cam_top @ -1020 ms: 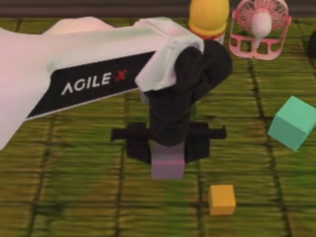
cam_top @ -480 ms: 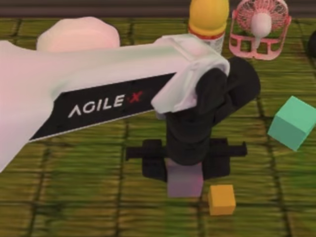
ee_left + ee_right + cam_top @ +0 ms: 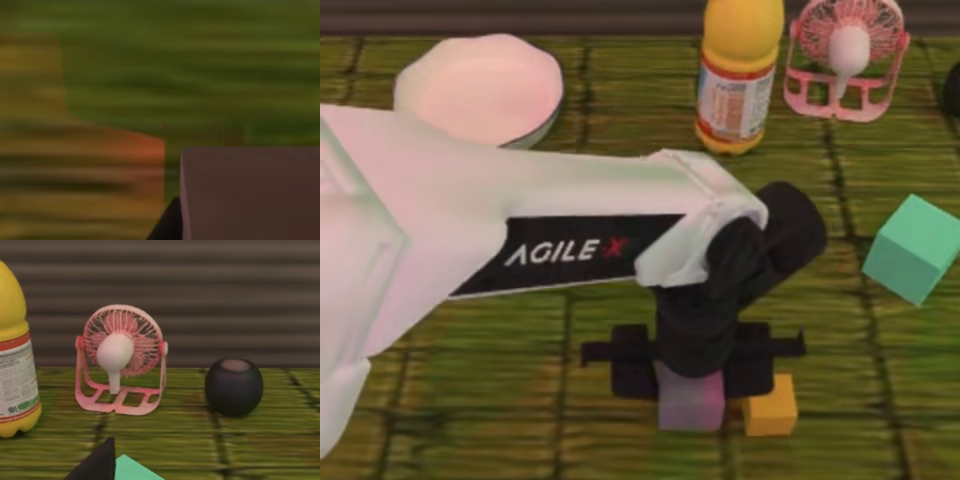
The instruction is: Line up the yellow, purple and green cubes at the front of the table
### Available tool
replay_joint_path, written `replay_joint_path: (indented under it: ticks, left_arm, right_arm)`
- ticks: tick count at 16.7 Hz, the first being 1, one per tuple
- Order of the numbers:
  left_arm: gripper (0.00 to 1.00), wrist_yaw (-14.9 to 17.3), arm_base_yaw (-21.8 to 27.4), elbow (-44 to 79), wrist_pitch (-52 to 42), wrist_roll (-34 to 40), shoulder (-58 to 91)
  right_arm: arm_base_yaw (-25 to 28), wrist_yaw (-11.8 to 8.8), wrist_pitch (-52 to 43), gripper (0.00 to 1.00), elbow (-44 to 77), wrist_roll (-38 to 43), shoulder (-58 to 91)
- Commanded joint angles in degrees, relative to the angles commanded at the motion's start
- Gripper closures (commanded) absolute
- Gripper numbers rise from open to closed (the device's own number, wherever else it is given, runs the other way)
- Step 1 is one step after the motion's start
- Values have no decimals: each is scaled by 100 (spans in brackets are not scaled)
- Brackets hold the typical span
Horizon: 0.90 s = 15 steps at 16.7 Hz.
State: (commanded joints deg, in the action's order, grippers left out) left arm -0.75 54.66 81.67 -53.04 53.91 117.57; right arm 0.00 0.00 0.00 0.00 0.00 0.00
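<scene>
Between the left gripper's (image 3: 691, 372) jaws, purple cube (image 3: 690, 405), beside yellow cube (image 3: 769, 406).

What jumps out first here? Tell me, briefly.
The left arm sweeps across the table from the left, its gripper shut on the purple cube at the front, right beside the yellow cube. The green cube sits apart at the right; a pink fan and bottle stand at the back.

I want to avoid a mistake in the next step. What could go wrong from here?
The left gripper holds the purple cube very close to the yellow cube; lowering or releasing could nudge the yellow one out of line. The green cube sits far back at the right, not yet in the row.
</scene>
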Motion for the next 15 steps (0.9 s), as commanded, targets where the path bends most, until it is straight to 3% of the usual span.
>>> replay_joint_path:
  ticks: [5, 15]
  left_arm:
    - [100, -2, 0, -90, 109, 6, 37]
    - [25, -2, 0, -90, 109, 6, 37]
  right_arm:
    - [0, 0, 0, 0, 0, 0, 0]
    - [0, 0, 0, 0, 0, 0, 0]
